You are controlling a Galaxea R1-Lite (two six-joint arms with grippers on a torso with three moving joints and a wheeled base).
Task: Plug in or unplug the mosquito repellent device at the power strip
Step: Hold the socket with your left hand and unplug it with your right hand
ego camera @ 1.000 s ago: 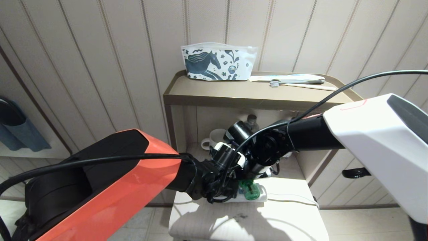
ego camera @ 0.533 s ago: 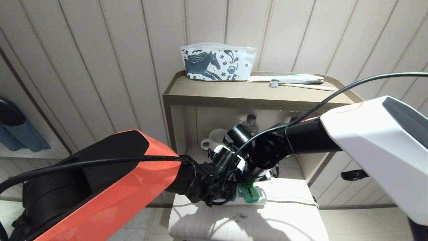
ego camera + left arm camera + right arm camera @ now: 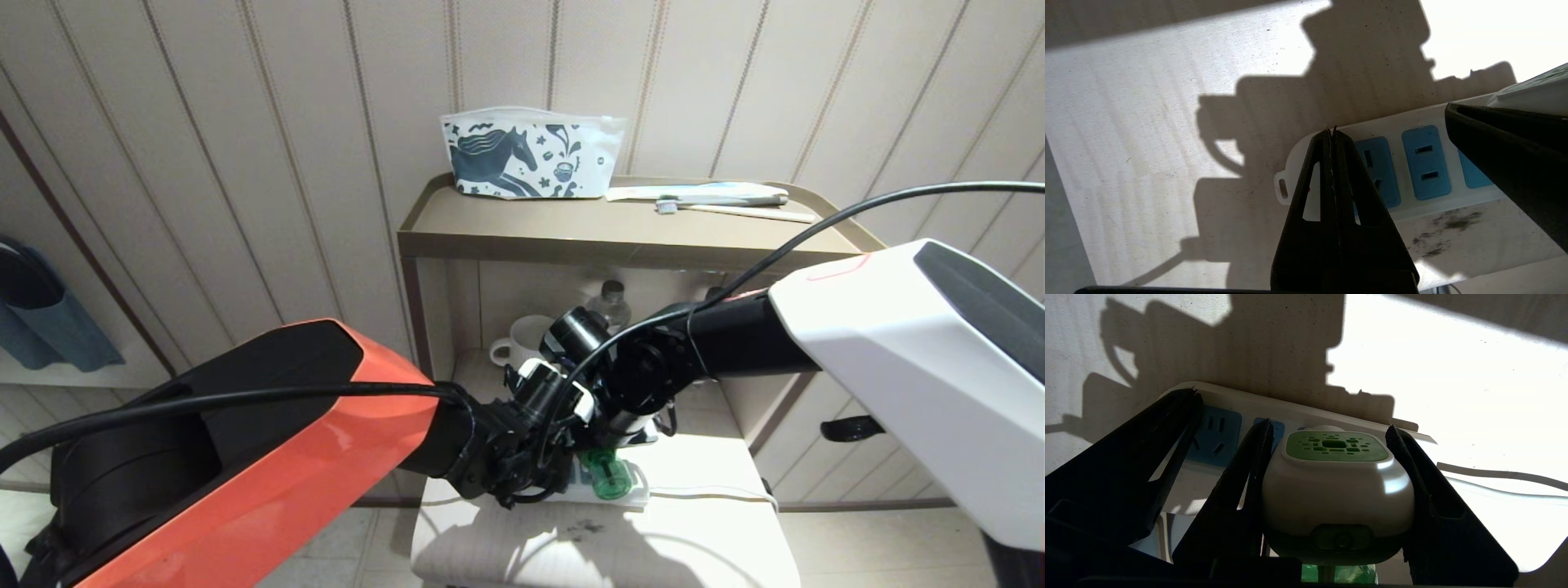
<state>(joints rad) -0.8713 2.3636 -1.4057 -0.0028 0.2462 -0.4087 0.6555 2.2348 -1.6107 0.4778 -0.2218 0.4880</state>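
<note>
Mosquito repellent device (image 3: 1337,486) sits at the power strip (image 3: 1412,163) on the pale bench (image 3: 694,555) — your right claw (image 3: 1331,457) is clamped on its white head, one finger each side. Green bottle shows in the head view, just past the wrists. Your left claw (image 3: 1332,134) has its fingers pressed together, tips over the strip's end near the first blue socket — holding nothing. Thin white cord (image 3: 1502,475) trails off the strip.
</note>
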